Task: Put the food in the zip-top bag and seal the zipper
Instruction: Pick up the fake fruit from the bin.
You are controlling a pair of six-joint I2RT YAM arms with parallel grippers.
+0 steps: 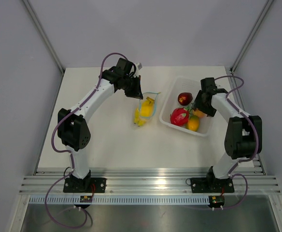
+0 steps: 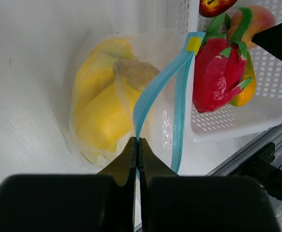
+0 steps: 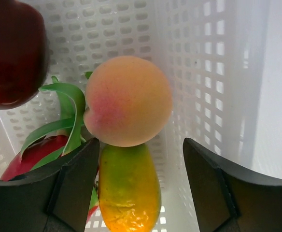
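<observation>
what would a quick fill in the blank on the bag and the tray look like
1. The left gripper is shut on the light-blue ____ of the zip-top bag.
2. The yellow fruit inside that bag is a ____.
3. The right gripper hangs open over the ____ in the white tray.
Missing words: zipper; banana bunch; peach.

Brightly, evenly lit from above; faint, soft shadows. Blurred and dark at the near fingers, sharp beyond them. Slight glare on the bag just ahead.
</observation>
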